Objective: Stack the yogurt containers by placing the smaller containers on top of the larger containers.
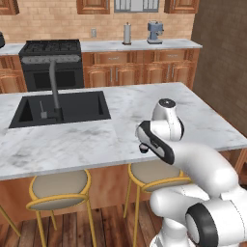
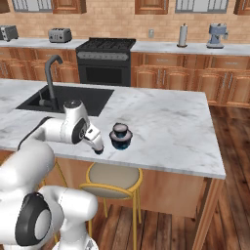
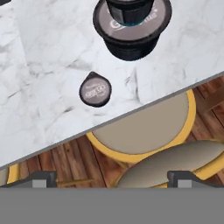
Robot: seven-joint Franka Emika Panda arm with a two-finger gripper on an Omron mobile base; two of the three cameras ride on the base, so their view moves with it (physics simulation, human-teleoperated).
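Observation:
The larger container, a squat dark tub [image 3: 131,37] with a pale top, stands on the marble counter near its front edge, also seen as the tub [image 2: 120,141]. One smaller container [image 3: 130,8] sits on its lid, showing as a tiny cup [image 2: 120,130]. A second smaller container [image 3: 95,89] rests on the counter beside the tub, closer to the edge. My gripper [image 3: 113,178] is open with nothing between its fingertips, pulled back over the counter's front edge. It hangs left of the tub as the gripper [image 2: 99,149] and by the arm's elbow as the gripper [image 1: 143,147].
The marble island counter [image 2: 166,122] carries a black sink [image 2: 63,100] with a tall faucet [image 2: 50,73] at the left. Yellow-framed stools [image 2: 114,180] stand under the front edge. A stove and cabinets line the back wall.

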